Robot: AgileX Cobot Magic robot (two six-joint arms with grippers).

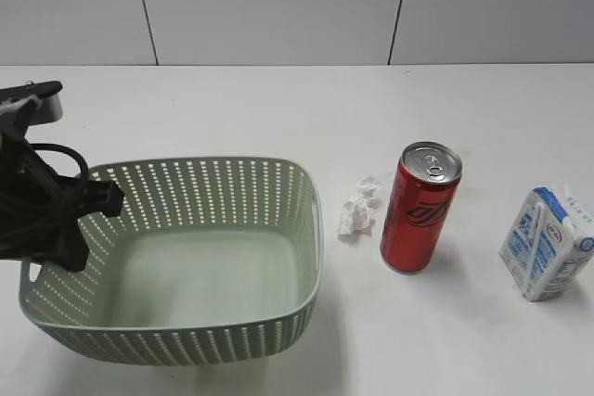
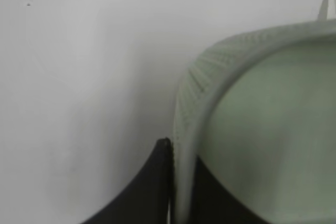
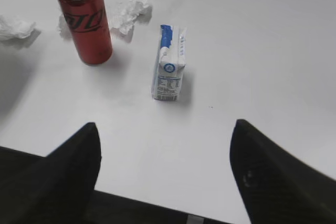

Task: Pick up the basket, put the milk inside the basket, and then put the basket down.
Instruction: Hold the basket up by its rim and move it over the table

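Above a plain white table [image 1: 278,108] under a pale panelled wall [image 1: 269,6] hangs the pale sage-green perforated plastic basket [image 1: 186,266]; the left pincer [image 2: 176,182] clamps its rim, and the right pincer [image 3: 163,174] gapes empty.

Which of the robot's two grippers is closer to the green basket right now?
Left. The left gripper is at the basket's left rim, fingers either side of the wall. The right gripper hovers open, facing the milk.
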